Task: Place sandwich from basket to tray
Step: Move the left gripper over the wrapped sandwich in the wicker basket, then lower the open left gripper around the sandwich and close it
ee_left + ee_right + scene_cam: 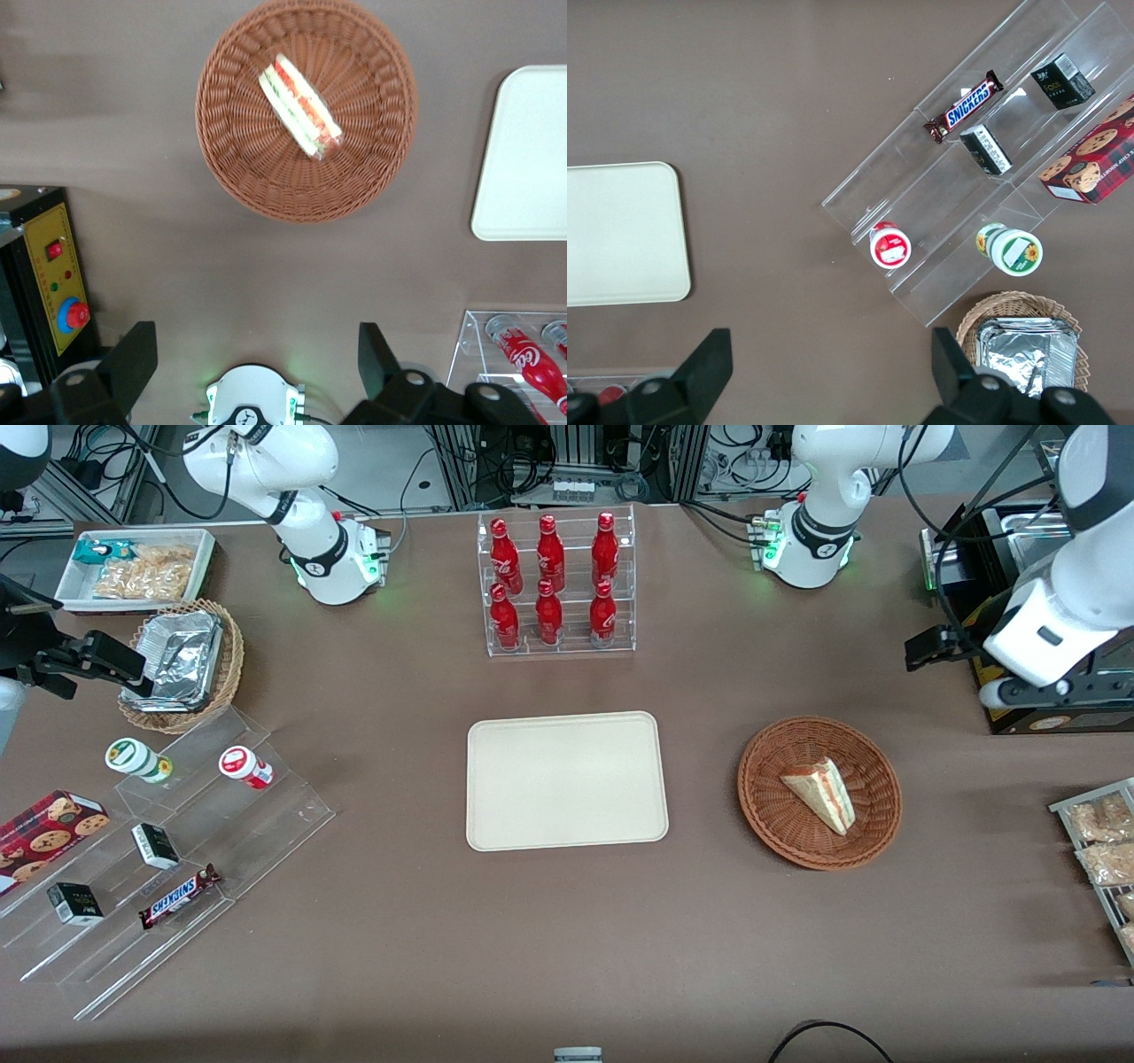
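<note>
sandwich (pixel 822 792) in basket (pixel 769 813) | tray (pixel 566 780) bare, beside | cola bottle rack (pixel 556 584) farther back | tool (pixel 257 372) spread wide, high, holding nothing

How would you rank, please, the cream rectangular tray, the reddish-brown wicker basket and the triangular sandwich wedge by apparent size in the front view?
1. Cream rectangular tray, largest.
2. Reddish-brown wicker basket, clearly smaller.
3. Triangular sandwich wedge, smallest, lying inside the basket.

The open gripper hangs above the table, farther from the front camera than the basket.
</note>
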Robot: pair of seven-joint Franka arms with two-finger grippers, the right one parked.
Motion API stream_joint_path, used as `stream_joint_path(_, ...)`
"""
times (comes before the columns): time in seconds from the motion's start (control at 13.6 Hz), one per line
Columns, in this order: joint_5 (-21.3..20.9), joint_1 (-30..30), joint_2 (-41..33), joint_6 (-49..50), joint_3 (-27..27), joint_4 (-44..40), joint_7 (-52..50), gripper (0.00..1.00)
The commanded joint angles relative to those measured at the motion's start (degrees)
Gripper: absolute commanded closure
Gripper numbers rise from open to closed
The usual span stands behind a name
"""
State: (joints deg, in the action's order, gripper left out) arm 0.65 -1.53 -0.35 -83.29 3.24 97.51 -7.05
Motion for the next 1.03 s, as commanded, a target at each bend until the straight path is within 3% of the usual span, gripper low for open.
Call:
stream_joint_path(0.0, 0.1, 0.0, 1.9, -2.4, 0.2, 2.8, 0.5, 0.0)
stream_joint_path(0.59, 0.1, -0.1, 5.5, -25.6, 0.3, 16.4, -0.8, 0.0)
stream_joint_path(0.96, 0.1, -2.0, 6.1, -41.8, 0.4, 25.4, -13.0, 0.0)
